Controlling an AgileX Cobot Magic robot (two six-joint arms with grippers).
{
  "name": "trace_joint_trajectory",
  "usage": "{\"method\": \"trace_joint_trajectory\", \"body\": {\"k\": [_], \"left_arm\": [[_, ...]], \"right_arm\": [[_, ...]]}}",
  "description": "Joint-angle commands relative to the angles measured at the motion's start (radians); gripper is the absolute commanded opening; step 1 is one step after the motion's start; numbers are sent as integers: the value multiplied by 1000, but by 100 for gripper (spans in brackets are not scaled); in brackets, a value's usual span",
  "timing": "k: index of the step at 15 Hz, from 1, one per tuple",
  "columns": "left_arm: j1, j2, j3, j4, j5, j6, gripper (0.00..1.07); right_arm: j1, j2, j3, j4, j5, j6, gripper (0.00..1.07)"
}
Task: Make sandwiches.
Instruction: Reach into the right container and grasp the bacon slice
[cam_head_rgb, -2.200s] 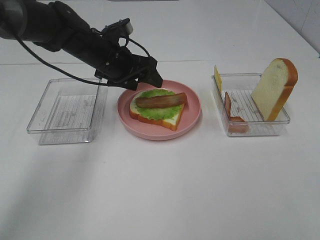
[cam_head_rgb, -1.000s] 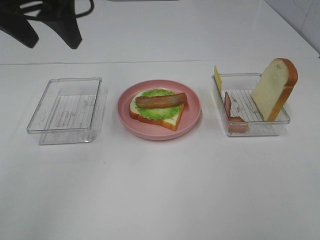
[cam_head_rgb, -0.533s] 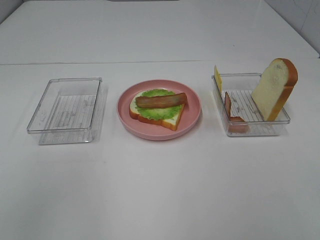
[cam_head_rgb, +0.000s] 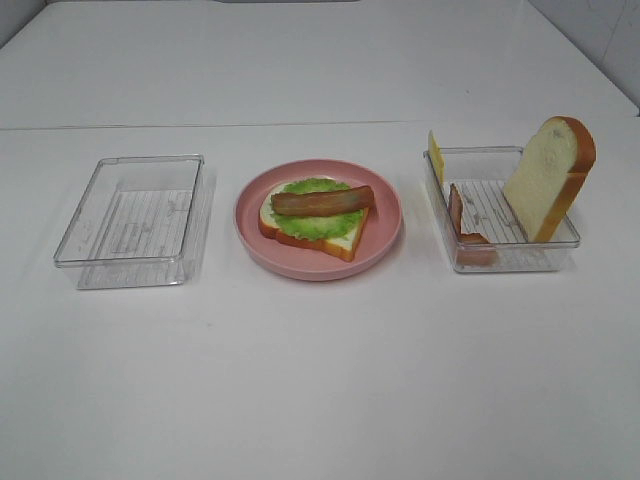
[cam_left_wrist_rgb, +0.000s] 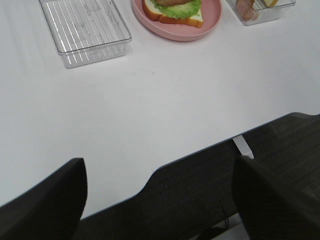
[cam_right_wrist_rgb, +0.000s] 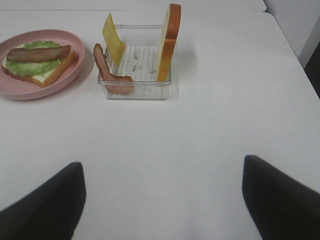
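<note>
On the pink plate (cam_head_rgb: 300, 268) lies an open sandwich: a white bread slice (cam_head_rgb: 335, 237), a green lettuce leaf (cam_head_rgb: 310, 222) and one bacon strip (cam_head_rgb: 322, 201) on top. The right tray (cam_head_rgb: 505, 262) holds an upright bread slice (cam_head_rgb: 548, 175), a bacon strip (cam_head_rgb: 462, 228) and a yellow cheese square (cam_head_rgb: 436, 156). Neither arm shows in the exterior view. My left gripper (cam_left_wrist_rgb: 160, 200) hangs open over the table's near edge, far from the plate (cam_left_wrist_rgb: 200, 32). My right gripper (cam_right_wrist_rgb: 162, 205) is open and empty, well short of the tray (cam_right_wrist_rgb: 135, 90) with its bread slice (cam_right_wrist_rgb: 169, 42).
An empty clear tray (cam_head_rgb: 120, 262) stands left of the plate. The white table ends at a dark edge (cam_left_wrist_rgb: 200, 155) under the left gripper. The table's right edge (cam_right_wrist_rgb: 287, 45) runs well to the right of the right tray.
The left arm, over the plate's left rim at first, pulled back up and to the left and has left the exterior view. The food has not moved.
</note>
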Motion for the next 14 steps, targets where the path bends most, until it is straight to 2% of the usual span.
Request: {"method": "trace_joint_trajectory", "body": {"k": [1,4,6,10,13,14], "left_arm": [[-6,-167,68,36,48,4,76],[-6,-299,120,88,42,7,76],[-6,-293,144,117,23,25,76],[-6,-294,196,118,-122,44,76],[-6,-292,228,95,-174,59,76],[-6,-292,228,95,-174,66,76]], "right_arm": [[-7,-16,0,-3,1,-12,80],[-7,-16,0,-3,1,-12,80],[-7,-10,0,-3,0,-12,80],[-7,50,-3,-6,-3,-12,80],[-7,196,-24,-5,-55,-12,79],[-7,291,-31,3,-140,-12,79]]}}
